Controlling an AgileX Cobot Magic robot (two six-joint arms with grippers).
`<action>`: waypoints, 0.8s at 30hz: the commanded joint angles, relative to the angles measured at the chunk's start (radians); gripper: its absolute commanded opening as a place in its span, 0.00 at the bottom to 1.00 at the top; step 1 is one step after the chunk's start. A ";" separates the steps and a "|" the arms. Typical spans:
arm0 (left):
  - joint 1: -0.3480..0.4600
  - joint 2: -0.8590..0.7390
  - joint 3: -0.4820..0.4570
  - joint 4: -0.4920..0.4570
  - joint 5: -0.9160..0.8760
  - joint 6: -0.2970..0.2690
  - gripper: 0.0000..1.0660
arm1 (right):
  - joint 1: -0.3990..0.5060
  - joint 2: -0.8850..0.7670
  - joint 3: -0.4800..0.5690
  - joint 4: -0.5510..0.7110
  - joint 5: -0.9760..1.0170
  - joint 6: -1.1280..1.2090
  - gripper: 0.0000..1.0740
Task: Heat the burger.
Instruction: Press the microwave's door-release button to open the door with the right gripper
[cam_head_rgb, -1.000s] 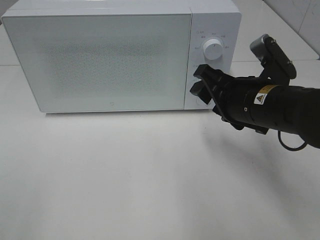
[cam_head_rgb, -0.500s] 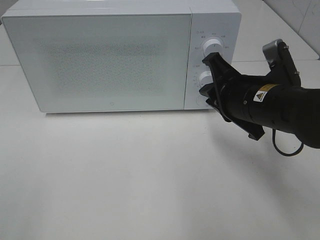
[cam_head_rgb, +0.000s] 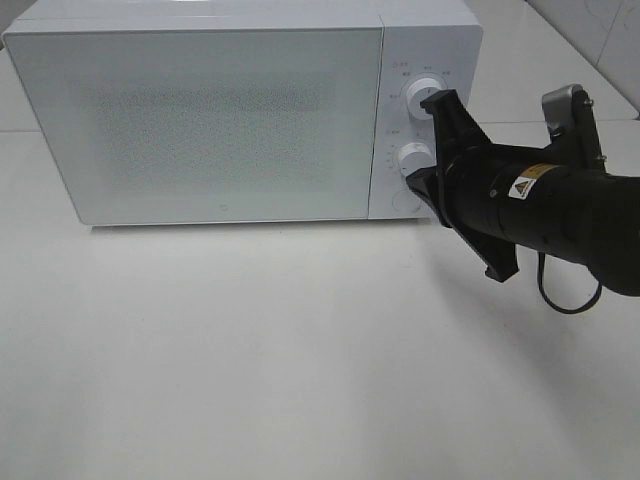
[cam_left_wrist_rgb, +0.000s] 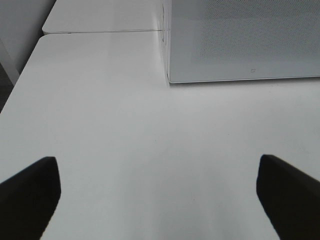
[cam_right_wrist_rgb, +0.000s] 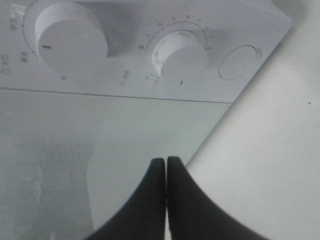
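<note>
The microwave (cam_head_rgb: 240, 115) ahead of the right fingers (cam_right_wrist_rgb: 150, 200) has a smooth white shell with a soft sheen. Its door (cam_right_wrist_rgb: 75, 150) is lightly reflective over a fine dotted mesh. The timer knob (cam_right_wrist_rgb: 180, 57) looks like satin white plastic. Right and left fingers (cam_left_wrist_rgb: 30, 195) are matt black. The table (cam_head_rgb: 300, 350) beneath them is smooth, matt white. Behind the right fingers, the camera bracket (cam_head_rgb: 572, 105) is matt black.

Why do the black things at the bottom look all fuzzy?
Left wrist view: the open left gripper is probably too close to the lens, so its edges blur, while the microwave looks sharp. Right wrist view: the shut right gripper is soft-edged too, though the numbered dial is crisp.
</note>
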 joint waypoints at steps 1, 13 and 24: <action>-0.001 -0.017 0.001 -0.005 -0.004 -0.002 0.94 | 0.004 0.034 -0.007 0.029 -0.054 0.062 0.00; -0.001 -0.017 0.001 -0.005 -0.004 -0.002 0.94 | 0.005 0.123 -0.007 0.133 -0.174 0.145 0.00; -0.001 -0.017 0.001 -0.005 -0.004 -0.002 0.94 | 0.129 0.143 -0.007 0.396 -0.318 0.115 0.00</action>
